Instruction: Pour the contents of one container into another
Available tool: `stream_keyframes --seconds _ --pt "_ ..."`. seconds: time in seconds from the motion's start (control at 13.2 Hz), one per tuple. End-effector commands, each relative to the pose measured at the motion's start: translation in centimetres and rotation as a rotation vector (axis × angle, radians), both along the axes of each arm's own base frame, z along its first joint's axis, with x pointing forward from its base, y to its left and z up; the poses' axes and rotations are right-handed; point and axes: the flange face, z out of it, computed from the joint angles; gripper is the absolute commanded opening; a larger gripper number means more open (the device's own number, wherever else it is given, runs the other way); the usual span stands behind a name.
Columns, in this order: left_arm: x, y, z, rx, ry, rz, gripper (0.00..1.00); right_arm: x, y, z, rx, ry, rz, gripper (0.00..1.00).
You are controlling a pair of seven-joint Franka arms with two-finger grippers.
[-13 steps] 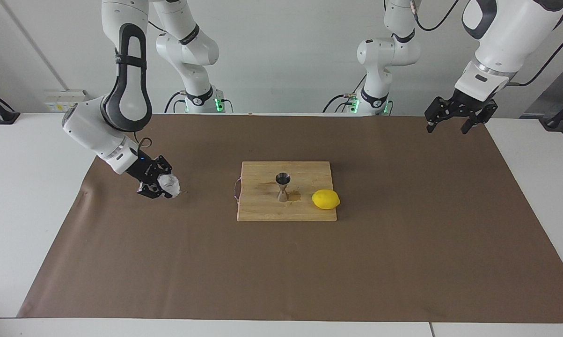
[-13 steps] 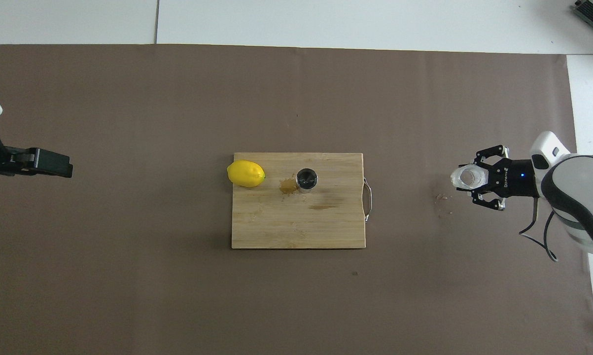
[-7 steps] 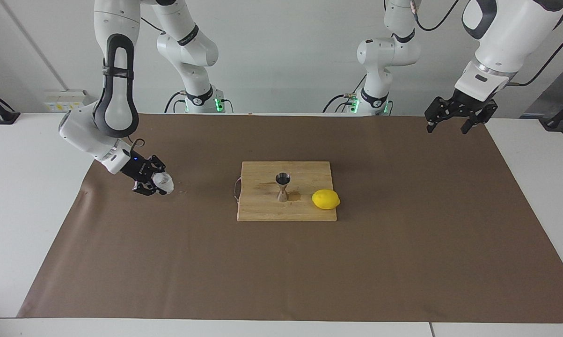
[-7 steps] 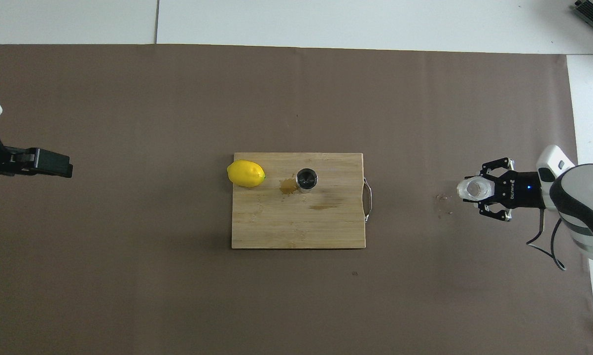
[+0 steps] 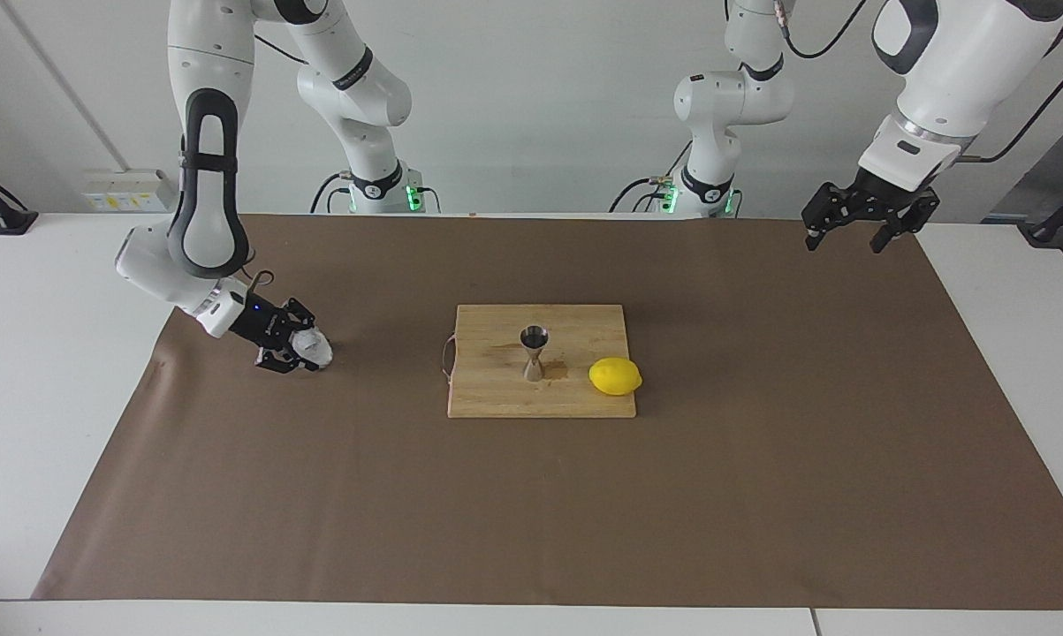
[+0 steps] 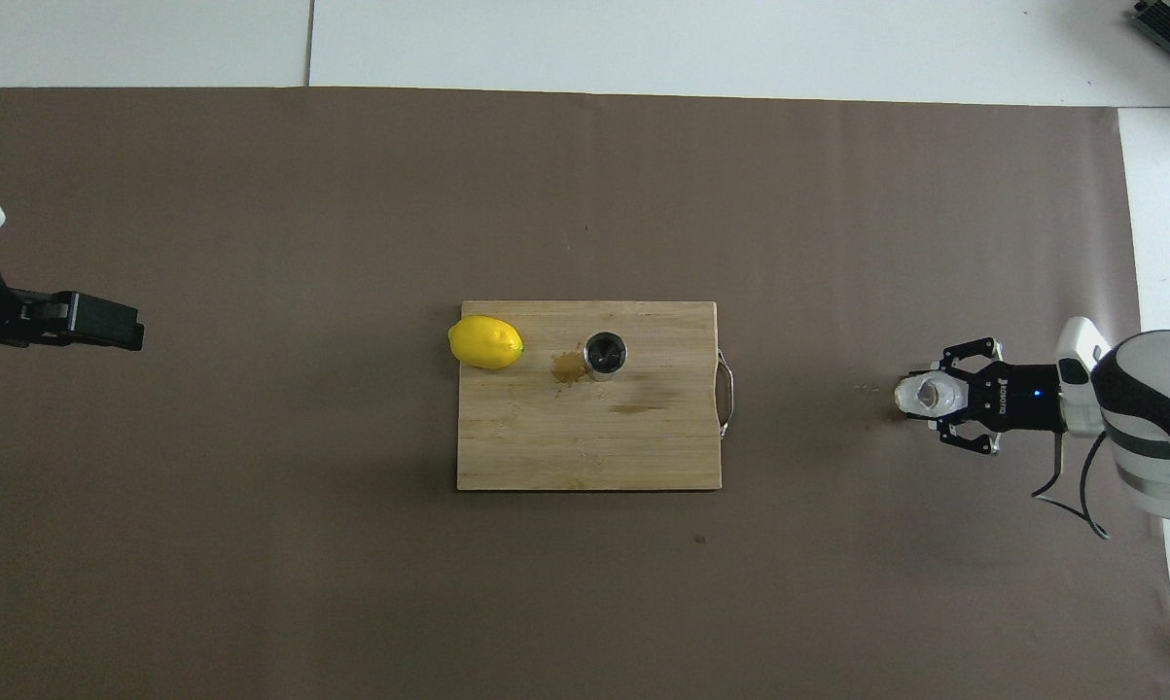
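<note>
I am opening the right hand's fingers around the faceted glass cup, letting it go, low over the brown mat toward the right arm's end of the surface; I cannot tell whether its base touches the mat. The cup is upright, mouth up in the overhead view. It looks small, light and rigid, but glass is slick and brittle, so I judge a grip across its round wall, below the rim, is right, with modest squeeze. The facets should give the fingers some bite.

The steel jigger stands upright on the wooden cutting board, well apart from the cup, beside a lemon. A brownish wet patch lies on the board just beside the jigger. The jigger's narrow waist and small foot make it tippy, I reckon.

The left hand waits in the air over the left arm's end of the mat, fingers spread and holding nothing.
</note>
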Motion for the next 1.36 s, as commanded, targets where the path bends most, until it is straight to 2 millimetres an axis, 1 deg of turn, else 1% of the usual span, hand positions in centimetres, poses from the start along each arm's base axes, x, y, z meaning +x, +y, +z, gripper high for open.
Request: stream_keyframes --seconds 0.0,0.15,0.45,0.53,0.68,0.83,0.91,1.06,1.14,1.21,1.29 --pt "-0.2 0.1 -0.1 0.016 0.002 0.010 1.00 0.2 0.0 1.0 0.038 -0.005 -0.028 1.00" --pt "-0.2 0.2 -0.1 0.017 0.002 0.010 1.00 0.4 0.1 3.5 0.029 -0.021 -0.051 1.00" --pt "-0.2 0.1 -0.1 0.016 0.002 0.010 1.00 0.0 0.5 8.4 0.046 0.042 -0.144 1.00" --pt "-0.2 0.2 -0.1 0.017 0.002 0.010 1.00 -0.1 0.4 9.3 0.022 0.068 -0.168 1.00" --pt "-0.2 0.1 -0.1 0.016 0.002 0.010 1.00 -0.1 0.3 11.6 -0.044 0.118 -0.223 1.00" --pt "-0.2 0.1 -0.1 0.016 0.002 0.010 1.00 0.8 0.3 15.0 -0.129 0.131 -0.270 1.00" --pt "-0.2 0.2 -0.1 0.017 0.002 0.010 1.00 1.6 0.8 17.2 -0.192 0.140 -0.300 1.00" --pt "-0.2 0.2 -0.1 0.017 0.002 0.010 1.00 2.1 2.7 20.4 -0.288 0.190 -0.409 1.00" --pt "-0.2 0.1 -0.1 0.016 0.002 0.012 1.00 2.2 3.8 21.7 -0.332 0.207 -0.459 1.00" --pt "-0.2 0.2 -0.1 0.017 0.002 0.010 1.00 2.7 5.0 23.2 -0.359 0.225 -0.519 1.00" --pt "-0.2 0.1 -0.1 0.016 0.002 0.010 1.00 3.2 5.5 24.7 -0.398 0.256 -0.600 1.00"
